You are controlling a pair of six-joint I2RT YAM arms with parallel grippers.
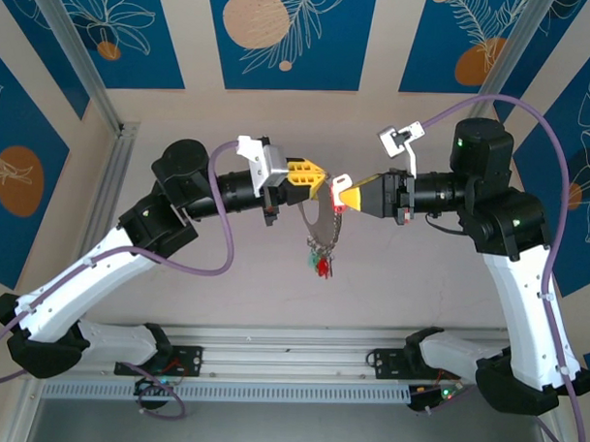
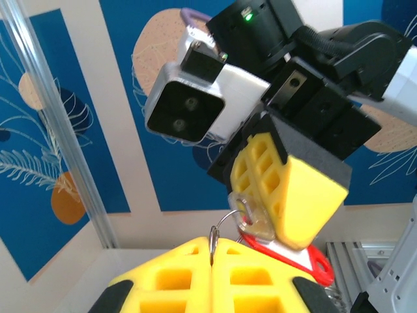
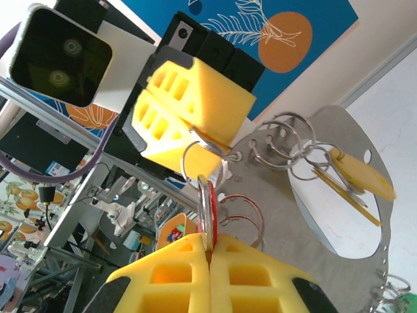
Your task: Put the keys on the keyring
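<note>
The keyring (image 3: 352, 130) is silver-grey, with one red key (image 3: 210, 203) and one yellow key (image 3: 358, 175) beside it. The wall panels (image 1: 282, 36) behind it are blue with orange discs.

Left claw (image 2: 212, 257) tight on metal ring (image 2: 223, 220); right claw (image 2: 260, 225) with red key (image 2: 311, 262).

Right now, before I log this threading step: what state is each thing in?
left tool, shut on a split ring
right tool, shut on a red-headed key
keyring, hanging in the air between the tools
yellow key, hung from the keyring by small rings
green key, dangling at the keyring's lower end
</note>
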